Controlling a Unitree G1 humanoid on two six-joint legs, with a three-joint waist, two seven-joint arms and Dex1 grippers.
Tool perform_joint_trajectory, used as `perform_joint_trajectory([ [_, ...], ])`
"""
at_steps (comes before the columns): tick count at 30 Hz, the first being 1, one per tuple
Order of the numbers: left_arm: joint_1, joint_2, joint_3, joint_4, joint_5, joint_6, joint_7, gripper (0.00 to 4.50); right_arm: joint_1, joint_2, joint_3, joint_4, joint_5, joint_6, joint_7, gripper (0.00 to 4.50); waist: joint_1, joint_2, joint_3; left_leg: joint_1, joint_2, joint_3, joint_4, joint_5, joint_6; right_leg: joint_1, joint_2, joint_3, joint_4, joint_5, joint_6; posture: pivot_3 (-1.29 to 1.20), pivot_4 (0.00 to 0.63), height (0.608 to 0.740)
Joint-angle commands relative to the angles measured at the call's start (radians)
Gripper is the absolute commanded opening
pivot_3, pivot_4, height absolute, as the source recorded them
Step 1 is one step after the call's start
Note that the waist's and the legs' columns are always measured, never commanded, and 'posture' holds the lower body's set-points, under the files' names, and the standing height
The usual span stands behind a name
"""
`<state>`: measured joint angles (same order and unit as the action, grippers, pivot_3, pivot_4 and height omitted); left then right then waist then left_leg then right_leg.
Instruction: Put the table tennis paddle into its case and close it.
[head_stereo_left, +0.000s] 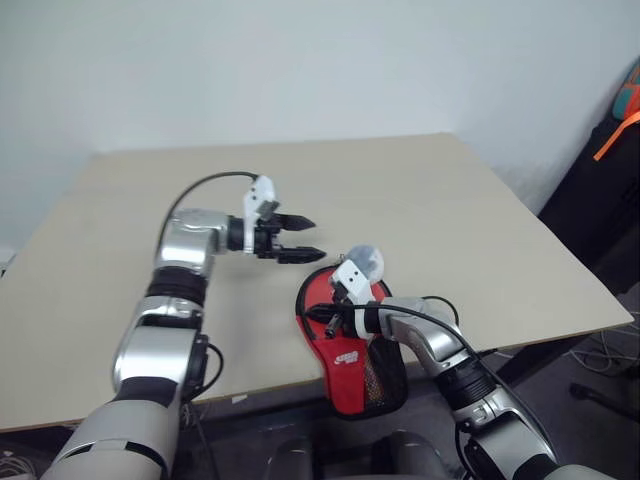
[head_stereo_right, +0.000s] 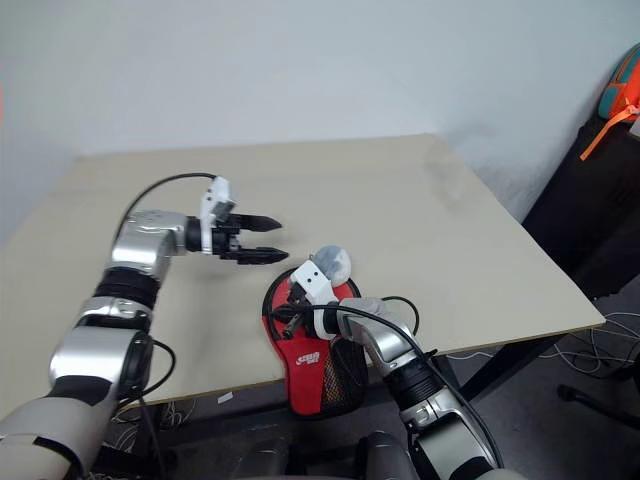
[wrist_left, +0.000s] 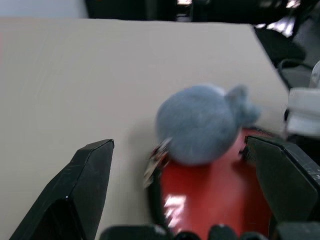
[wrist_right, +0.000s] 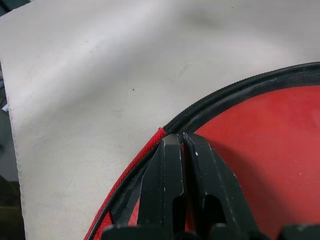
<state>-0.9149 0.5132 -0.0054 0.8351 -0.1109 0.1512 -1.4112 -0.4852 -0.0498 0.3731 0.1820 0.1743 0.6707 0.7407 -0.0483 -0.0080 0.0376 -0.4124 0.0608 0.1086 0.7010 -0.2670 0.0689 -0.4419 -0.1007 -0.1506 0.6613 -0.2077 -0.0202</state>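
Closing the zipper looks like the step in hand, so the advice centres on the right claw (wrist_right: 181, 142). Its 2 black fingers are clenched tight together at the black zipper rim of the paddle-shaped red fabric case (head_stereo_left: 352, 352), right where a short red edge meets the teeth; whether a zipper pull sits between the tips cannot be told. The table tennis paddle (wrist_right: 260, 145) is out of sight, perhaps inside already, the case's red face just beside and under the fingertips. The case overhangs the near edge of the pale wooden table (head_stereo_left: 420, 200), with its narrow mesh end below the right claw's wrist.

The left claw (head_stereo_left: 296, 238) hangs released, jaws wide, above the table and a little apart from the case's round end. A small grey-blue roundish lump (wrist_left: 200, 124) rests on that round end, straight ahead of the left claw.

To do this well, I would steady the case with the left claw and draw the right claw along the rim's curve, lest the overhanging case slip off.
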Motion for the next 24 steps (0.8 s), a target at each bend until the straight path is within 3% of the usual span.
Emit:
perform_joint_trajectory([
  [1,0.029,0.042,0.043,-0.095,-0.056,0.035,0.004,4.47,0.014,-0.007,0.022,0.031,-0.003,0.022,0.008,0.14,0.002,0.000,0.000,0.000,0.000,0.000,0.000,0.000,0.000,0.000,0.000,0.000,0.000,0.000,0.000,0.00,0.000,0.706],
  [10,0.349,0.016,0.077,-0.580,-0.193,0.215,0.144,4.47,0.015,-0.108,0.030,-0.168,0.027,0.148,0.045,0.14,0.005,0.000,0.000,-0.001,-0.002,0.001,0.001,0.001,-0.003,0.000,-0.002,0.002,0.000,0.000,0.000,0.00,0.000,0.706],
  [11,0.375,0.009,0.074,-0.617,-0.202,0.231,0.161,4.50,0.014,-0.123,0.029,-0.199,0.035,0.172,0.048,0.52,0.005,0.000,0.000,-0.001,-0.002,0.002,0.001,0.002,-0.005,0.000,-0.002,0.003,0.000,0.000,0.000,0.00,0.000,0.706],
  [15,0.451,-0.021,0.053,-0.714,-0.224,0.273,0.223,3.57,0.000,-0.198,0.001,-0.354,0.093,0.284,0.074,1.72,0.007,0.000,0.001,-0.001,-0.003,0.001,0.002,-0.003,-0.003,0.000,-0.003,0.003,-0.001,0.000,-0.001,0.00,0.000,0.706],
  [22,0.488,-0.041,0.012,-0.728,-0.230,0.272,0.272,1.07,-0.076,-0.334,-0.122,-0.574,0.232,0.483,0.094,4.25,0.006,0.001,0.001,-0.001,-0.003,0.000,0.001,-0.002,-0.003,0.000,-0.002,0.002,-0.001,0.001,-0.001,0.00,0.000,0.706],
  [24,0.492,-0.052,-0.005,-0.719,-0.229,0.267,0.277,0.40,-0.125,-0.372,-0.176,-0.614,0.278,0.532,0.101,4.50,0.006,0.002,0.002,-0.001,-0.002,0.000,0.001,-0.002,-0.002,0.000,-0.002,0.002,-0.001,0.001,-0.001,0.00,0.000,0.706],
])
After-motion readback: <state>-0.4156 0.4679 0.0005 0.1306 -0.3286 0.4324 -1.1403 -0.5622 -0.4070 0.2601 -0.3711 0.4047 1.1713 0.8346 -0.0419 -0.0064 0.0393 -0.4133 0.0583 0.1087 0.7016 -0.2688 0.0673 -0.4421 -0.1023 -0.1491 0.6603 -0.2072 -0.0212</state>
